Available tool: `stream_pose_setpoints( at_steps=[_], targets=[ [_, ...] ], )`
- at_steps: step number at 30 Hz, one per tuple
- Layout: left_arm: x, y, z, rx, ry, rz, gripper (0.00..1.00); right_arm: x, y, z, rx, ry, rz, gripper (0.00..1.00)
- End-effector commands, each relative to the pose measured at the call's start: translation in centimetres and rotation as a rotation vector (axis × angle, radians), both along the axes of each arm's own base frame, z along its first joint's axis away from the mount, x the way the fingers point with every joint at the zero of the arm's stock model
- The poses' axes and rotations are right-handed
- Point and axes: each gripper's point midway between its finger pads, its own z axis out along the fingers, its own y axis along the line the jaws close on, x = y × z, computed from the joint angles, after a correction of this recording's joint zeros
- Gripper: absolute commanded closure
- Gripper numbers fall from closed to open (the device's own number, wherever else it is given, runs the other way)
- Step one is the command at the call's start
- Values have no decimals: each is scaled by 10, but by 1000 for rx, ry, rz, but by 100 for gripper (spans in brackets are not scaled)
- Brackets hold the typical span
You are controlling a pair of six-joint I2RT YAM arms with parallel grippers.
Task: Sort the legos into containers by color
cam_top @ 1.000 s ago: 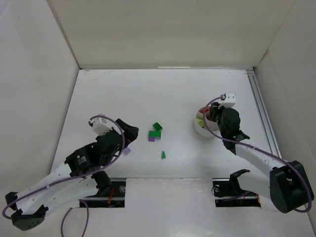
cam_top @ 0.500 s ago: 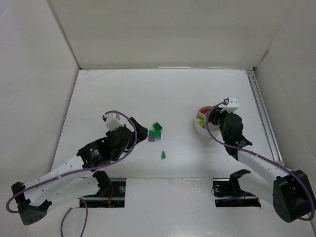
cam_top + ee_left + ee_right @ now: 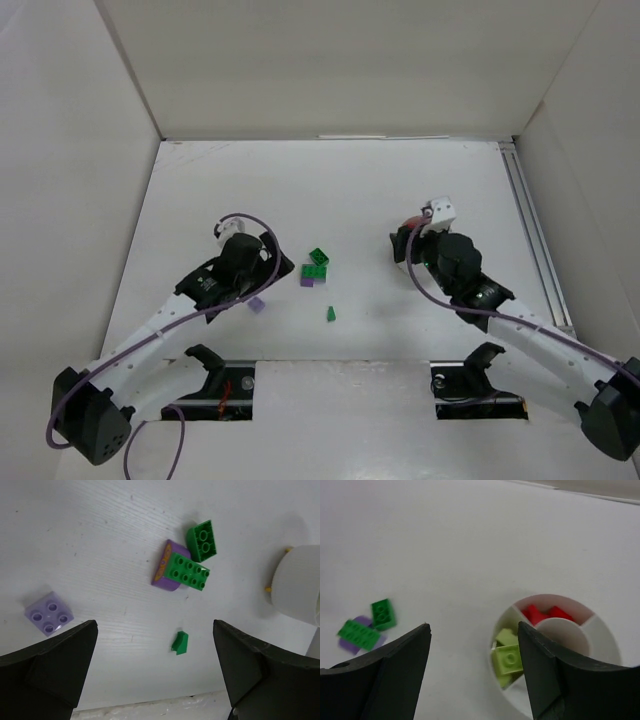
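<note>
The left end effector [image 3: 155, 680] stands wide open and holds nothing, with both dark fingers low over the white surface [image 3: 100, 540]. Just ahead of its left finger lies a lilac brick [image 3: 48, 613], studs up and on its own. A small green piece [image 3: 180, 643] sits between the fingers, a little ahead and nearer the right one. Farther ahead, a long green brick [image 3: 189, 571] rests on top of a purple piece [image 3: 162, 572], and a shorter green brick [image 3: 202, 541] lies just beyond them, close to the long one's far edge. The round white dish [image 3: 295, 587] stands ahead of the right finger, at the edge of that view. The right end effector [image 3: 475, 675] also has its fingers apart and grips nothing. The dish lies just ahead of it, toward its right finger, which hides part of the rim. Red bricks [image 3: 542, 613] fill the far compartment, beyond the central cup [image 3: 565, 635]. Lime bricks [image 3: 507, 655] lie in the compartment nearest the gap between the fingers.
</note>
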Motion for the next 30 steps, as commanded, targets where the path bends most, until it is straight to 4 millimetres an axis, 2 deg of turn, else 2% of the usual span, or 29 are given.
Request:
stream_pose_setpoints(
  at_steps=[1, 2, 6, 9, 10, 12, 13, 14, 15, 16, 17, 21, 23, 25, 28, 30],
  targets=[
    [-9, 5, -15, -4, 67, -34, 1, -25, 44, -4, -51, 93, 151, 25],
    [-18, 9, -25, 10, 115, -19, 1, -40, 67, -9, -53, 117, 234, 25],
    [-40, 26, -42, 26, 185, 45, 1, -77, 119, -47, -80, 268, 362, 25],
    [-45, 28, -42, -18, 182, 85, 1, -95, 145, -64, -93, 332, 416, 25],
    [-46, 29, -38, -39, 176, 101, 1, -102, 152, -86, -116, 394, 422, 25],
    [-48, 38, -41, -26, 176, 156, 1, -109, 166, -96, -135, 418, 426, 25],
    [-50, 39, -43, -28, 189, 168, 1, -116, 180, -94, -146, 413, 456, 25],
    [-51, 40, -44, -28, 189, 168, 1, -120, 187, -109, -170, 446, 450, 26],
    [-51, 39, -44, -34, 191, 175, 1, -122, 190, -113, -184, 458, 446, 26],
    [-51, 39, -44, -34, 191, 175, 1, -126, 202, -110, -184, 453, 467, 26],
    [-51, 40, -46, -28, 200, 176, 1, -129, 207, -120, -202, 473, 467, 26],
    [-53, 41, -49, -17, 214, 177, 1, -133, 221, -131, -198, 503, 455, 28],
    [-53, 41, -49, -11, 213, 170, 1, -133, 215, -141, -201, 538, 404, 31],
    [-53, 41, -49, -11, 213, 170, 1, -130, 211, -142, -201, 537, 375, 36],
    [-51, 40, -48, -16, 205, 170, 1, -134, 199, -156, -219, 578, 330, 38],
    [-52, 40, -48, -10, 203, 161, 1, -134, 195, -158, -220, 590, 309, 39]
  ],
)
